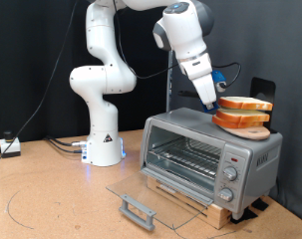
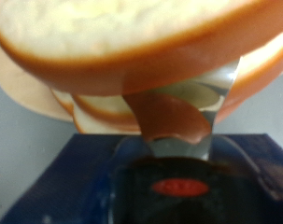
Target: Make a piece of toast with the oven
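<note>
The oven [image 1: 212, 157] sits on the bench [image 1: 51, 199] with its glass door [image 1: 146, 197] dropped open. On the oven's roof, the claw [image 1: 214, 105] is clenched on a spatula under the upper piece of toast [image 1: 245, 104], just above a second slice [image 1: 240, 119] on a round wooden board [image 1: 252, 130].

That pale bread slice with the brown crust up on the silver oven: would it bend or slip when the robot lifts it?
The pale bread slice with golden-brown crust looks thin and light, so it probably lifts easily. It keeps a flat shape above the round wooden board, suggesting fair stiffness, though a hard squeeze by the fingers could dent it. The gripper holds only a spatula under it, so it may sag or slip.
</note>
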Available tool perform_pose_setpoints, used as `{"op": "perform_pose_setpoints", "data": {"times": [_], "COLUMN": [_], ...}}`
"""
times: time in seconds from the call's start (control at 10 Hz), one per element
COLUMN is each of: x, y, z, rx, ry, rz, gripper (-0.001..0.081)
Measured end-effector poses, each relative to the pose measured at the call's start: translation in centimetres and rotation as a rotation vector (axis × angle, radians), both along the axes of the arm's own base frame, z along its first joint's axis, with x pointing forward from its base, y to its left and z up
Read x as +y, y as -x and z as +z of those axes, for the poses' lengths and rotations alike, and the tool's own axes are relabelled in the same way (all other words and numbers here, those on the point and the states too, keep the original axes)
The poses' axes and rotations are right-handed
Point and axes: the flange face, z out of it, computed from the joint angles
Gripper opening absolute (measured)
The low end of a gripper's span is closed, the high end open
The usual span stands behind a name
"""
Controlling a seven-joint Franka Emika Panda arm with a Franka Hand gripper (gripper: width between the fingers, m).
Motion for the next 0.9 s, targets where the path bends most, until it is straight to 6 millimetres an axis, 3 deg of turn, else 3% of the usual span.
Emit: {"op": "perform_pose_setpoints", "data": {"times": [0.3,0.9], "x": [-0.7,-4.1], "y": [0.1,-0.5], "z": [0.7,1.5], "rx": [-0.01,0.028], "ry": [-0.054,-0.034], "rz": [-0.033,-0.101], "gripper": [0.0396,0.0396]}}
